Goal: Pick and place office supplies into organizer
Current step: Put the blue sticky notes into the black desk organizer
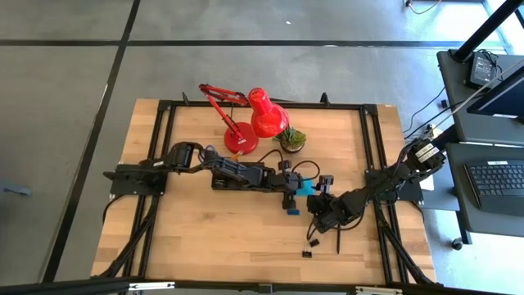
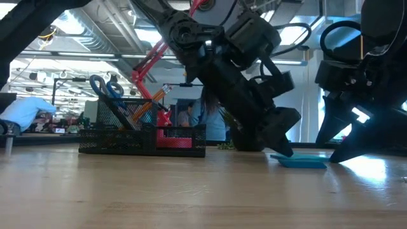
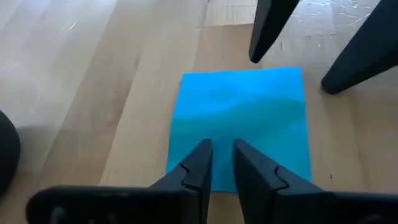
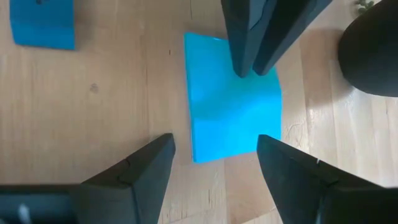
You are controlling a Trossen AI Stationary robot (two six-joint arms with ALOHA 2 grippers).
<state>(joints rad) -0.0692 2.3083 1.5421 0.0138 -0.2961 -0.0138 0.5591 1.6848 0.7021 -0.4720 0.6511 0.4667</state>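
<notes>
A blue square note pad lies flat on the wooden table between my two grippers. My left gripper slants down onto its left part, fingers almost shut with only a narrow slit. My right gripper stands open over the pad's opposite edge, touching nothing. A small blue eraser lies on the table just nearer. The black mesh organizer stands to the left in the low view, with blue-handled scissors and orange pencils upright in it. My left gripper sets its nearly shut fingertips on the pad's top face near the edge on its own side. It comes slanting down from the table's left. The pad stays flat on the table. Whether a sheet is caught in the slit, I cannot tell.
A red desk lamp and a small potted plant stand behind the pad. Black binder clips lie toward the near edge. Bare wood stretches across the near left of the table.
</notes>
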